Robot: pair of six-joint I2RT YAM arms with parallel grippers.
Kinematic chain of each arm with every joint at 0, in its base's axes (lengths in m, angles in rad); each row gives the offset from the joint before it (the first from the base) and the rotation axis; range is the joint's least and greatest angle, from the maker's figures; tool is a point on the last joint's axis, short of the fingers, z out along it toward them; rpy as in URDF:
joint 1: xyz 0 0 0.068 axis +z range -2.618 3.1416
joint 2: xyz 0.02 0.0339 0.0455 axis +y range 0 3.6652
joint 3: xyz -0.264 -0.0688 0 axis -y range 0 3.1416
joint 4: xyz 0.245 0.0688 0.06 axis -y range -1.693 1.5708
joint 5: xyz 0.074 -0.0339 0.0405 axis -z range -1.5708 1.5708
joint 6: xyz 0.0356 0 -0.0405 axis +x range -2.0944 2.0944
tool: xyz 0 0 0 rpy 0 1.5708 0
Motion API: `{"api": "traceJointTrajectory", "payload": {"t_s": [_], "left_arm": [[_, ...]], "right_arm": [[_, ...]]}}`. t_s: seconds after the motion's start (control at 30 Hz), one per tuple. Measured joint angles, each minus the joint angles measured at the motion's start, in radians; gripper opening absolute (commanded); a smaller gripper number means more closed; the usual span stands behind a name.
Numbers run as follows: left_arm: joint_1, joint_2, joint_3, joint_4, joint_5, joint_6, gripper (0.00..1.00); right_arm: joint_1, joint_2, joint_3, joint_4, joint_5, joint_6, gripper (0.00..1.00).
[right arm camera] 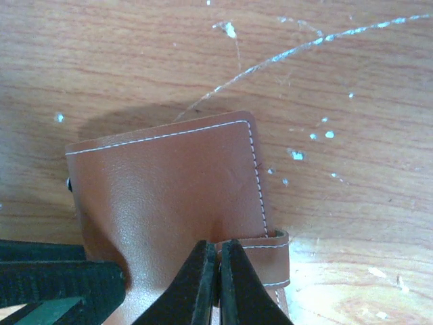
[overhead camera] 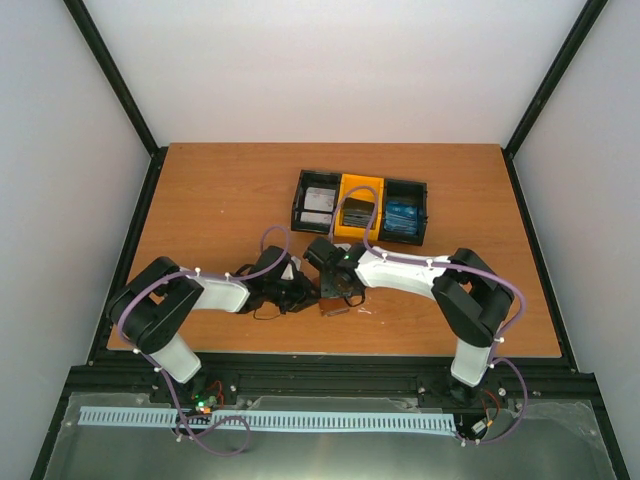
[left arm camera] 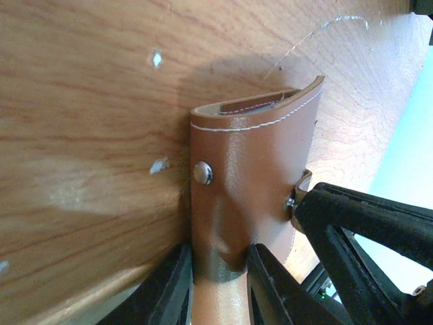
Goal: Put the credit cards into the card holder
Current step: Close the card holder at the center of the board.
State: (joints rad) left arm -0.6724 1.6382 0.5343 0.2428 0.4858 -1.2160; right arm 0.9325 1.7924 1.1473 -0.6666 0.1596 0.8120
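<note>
The card holder (overhead camera: 334, 304) is a brown leather wallet, held just above the table between both arms. My left gripper (overhead camera: 302, 294) is part open around its lower edge; in the left wrist view the wallet (left arm camera: 247, 162) stands upright between my fingers (left arm camera: 220, 263). My right gripper (overhead camera: 340, 290) is shut on the wallet's strap tab (right arm camera: 267, 252), its jaws pressed together (right arm camera: 218, 249) against the brown cover (right arm camera: 169, 183). The credit cards lie in the tray: whitish-grey ones (overhead camera: 318, 205), dark ones (overhead camera: 357, 213) and blue ones (overhead camera: 402, 217).
The black-and-yellow three-compartment tray (overhead camera: 360, 182) stands behind the grippers at the table's middle back. Black frame posts rise at the table's far corners. The right gripper's black finger (left arm camera: 358, 217) shows in the left wrist view, at the wallet's snap.
</note>
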Motion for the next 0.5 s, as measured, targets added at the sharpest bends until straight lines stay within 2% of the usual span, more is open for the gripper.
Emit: {"api": "traceJointTrajectory", "payload": {"t_s": [0.5], "left_arm": [[0.000, 0.002, 0.002, 0.000, 0.000, 0.000, 0.25]], "right_arm": [[0.000, 0.021, 0.014, 0.007, 0.007, -0.027, 0.03]]}}
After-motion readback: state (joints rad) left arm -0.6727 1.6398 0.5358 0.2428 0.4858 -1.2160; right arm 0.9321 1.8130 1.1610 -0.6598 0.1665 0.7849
